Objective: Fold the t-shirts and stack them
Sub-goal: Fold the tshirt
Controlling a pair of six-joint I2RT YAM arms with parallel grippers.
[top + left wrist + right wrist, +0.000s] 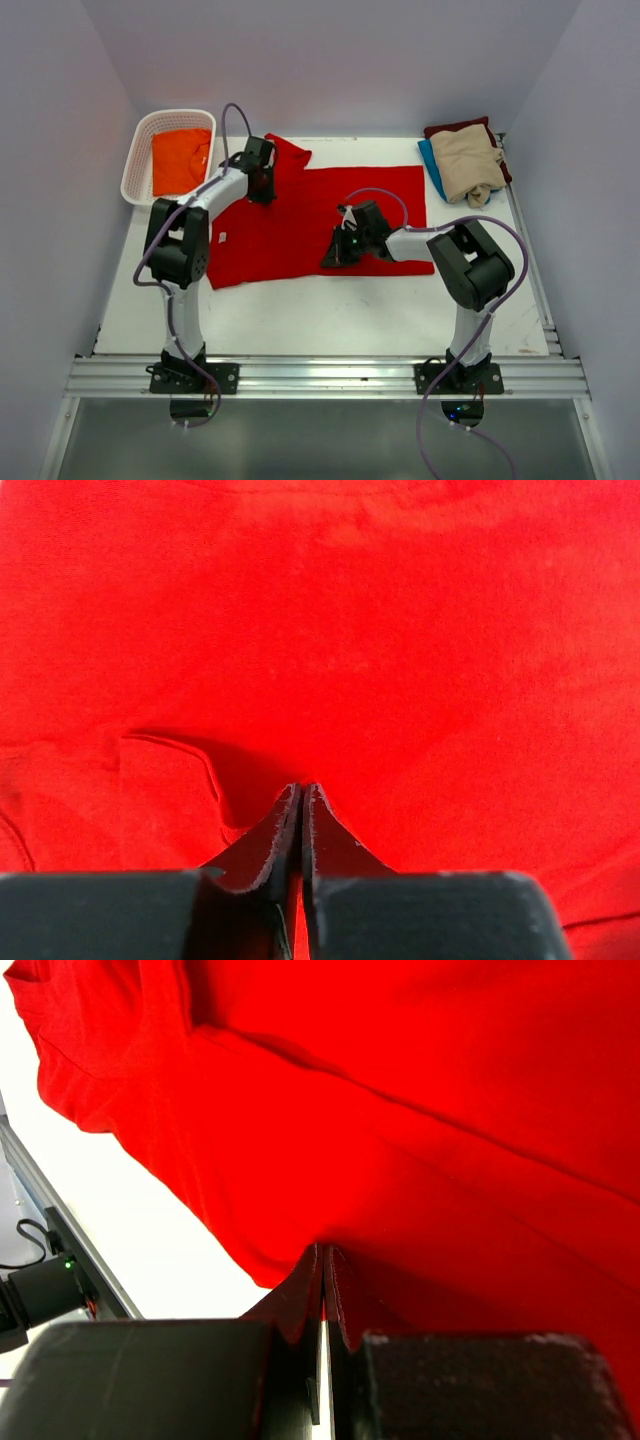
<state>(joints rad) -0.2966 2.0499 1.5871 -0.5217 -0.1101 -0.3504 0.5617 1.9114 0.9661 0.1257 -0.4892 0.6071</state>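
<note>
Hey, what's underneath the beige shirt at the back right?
Under the beige shirt, a blue shirt and a maroon shirt peek out; anything else beneath is covered.

No lettering you can read anywhere, one small white tag [224, 237] near the left edge of the red t-shirt [300, 215], its print too small to read.

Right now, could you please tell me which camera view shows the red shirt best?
The top external view: it alone shows nearly the whole red shirt, spread out with its outline visible. Each wrist view shows only a close-up patch of its red cloth, with little or none of the outline.
</note>
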